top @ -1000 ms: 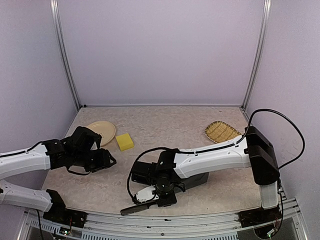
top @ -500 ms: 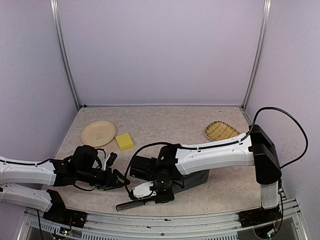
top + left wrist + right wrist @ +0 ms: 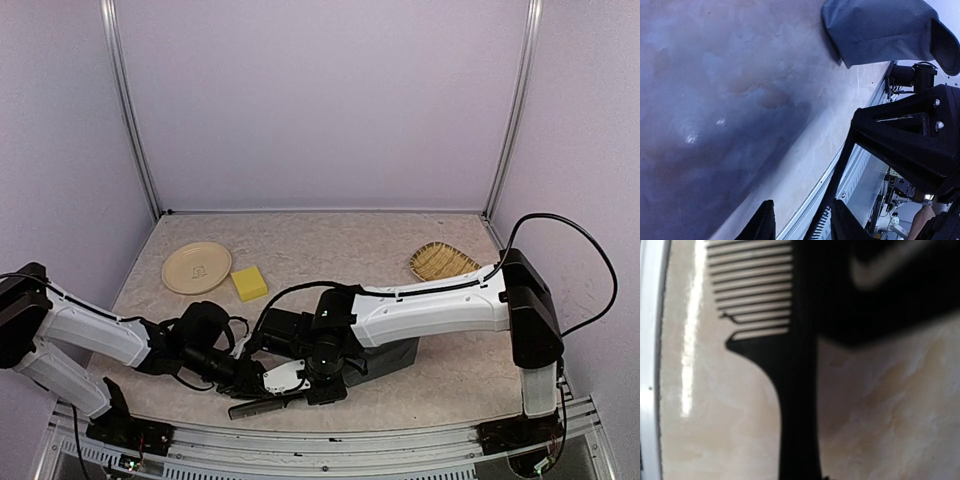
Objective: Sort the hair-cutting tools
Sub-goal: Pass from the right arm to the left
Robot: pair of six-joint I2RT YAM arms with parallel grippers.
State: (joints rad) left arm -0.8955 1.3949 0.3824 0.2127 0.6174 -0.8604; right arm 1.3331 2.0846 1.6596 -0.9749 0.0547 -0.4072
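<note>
A long black comb (image 3: 258,406) sticks out to the left of my right gripper (image 3: 300,387), near the table's front edge. The right gripper is shut on the comb's handle (image 3: 795,405), which runs down to the bottom of the right wrist view, above the marbled table top. My left gripper (image 3: 251,384) has reached in from the left to the comb's toothed end. In the left wrist view its fingers (image 3: 763,224) stand apart either side of the comb (image 3: 822,225), with a gap on the left. The left gripper (image 3: 802,226) is open. No other hair-cutting tools show.
A grey pouch (image 3: 398,356) lies under the right forearm and shows again (image 3: 880,30) in the left wrist view. A beige plate (image 3: 196,267) and a yellow sponge (image 3: 249,283) sit at the back left. A woven tray (image 3: 444,262) is at the back right. The table's metal front rail (image 3: 330,432) runs close below both grippers.
The left arm has swung from near the plate down and to the right, to the comb's end, and its jaws have narrowed. The right gripper has shifted the comb slightly left.
</note>
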